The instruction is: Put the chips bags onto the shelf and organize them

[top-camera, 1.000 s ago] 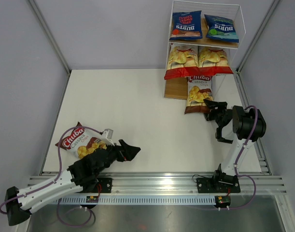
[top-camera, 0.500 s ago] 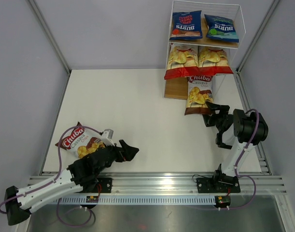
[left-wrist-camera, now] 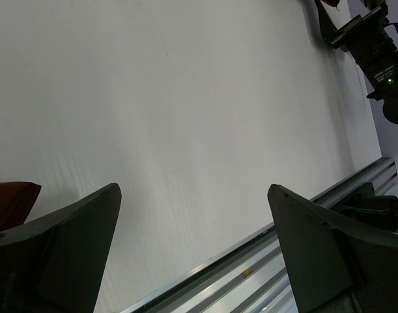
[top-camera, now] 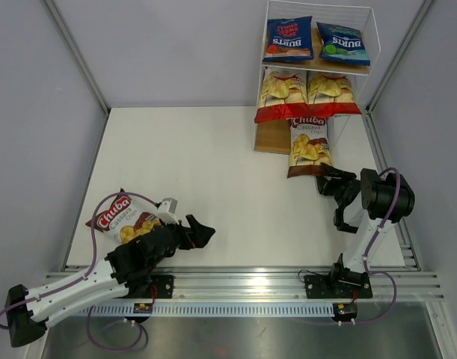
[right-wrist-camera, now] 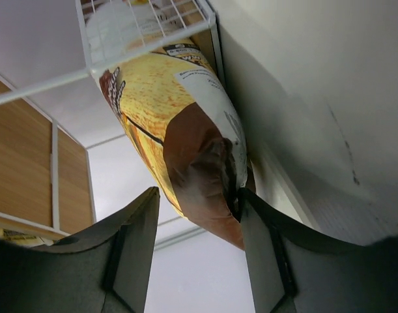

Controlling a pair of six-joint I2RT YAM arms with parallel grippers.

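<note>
On the white wire shelf (top-camera: 271,137), the top tier holds two blue "BURTS" bags (top-camera: 288,39) (top-camera: 344,43). The middle tier holds two red-and-white bags (top-camera: 280,93) (top-camera: 330,90), their print unreadable. A brown "Chuba Cassava" bag (top-camera: 310,146) overhangs the lowest tier. The right gripper (right-wrist-camera: 199,192) stands half-open astride its bottom seam; whether it pinches cannot be told. A second Chuba bag (top-camera: 120,217) lies on the table (top-camera: 213,164), partly hidden under the left arm (top-camera: 101,277). The left gripper (left-wrist-camera: 192,189) gapes wide and empty.

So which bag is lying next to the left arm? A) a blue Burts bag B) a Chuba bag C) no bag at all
B: a red-labelled Chuba bag lies on the table, right beside the left arm.
</note>
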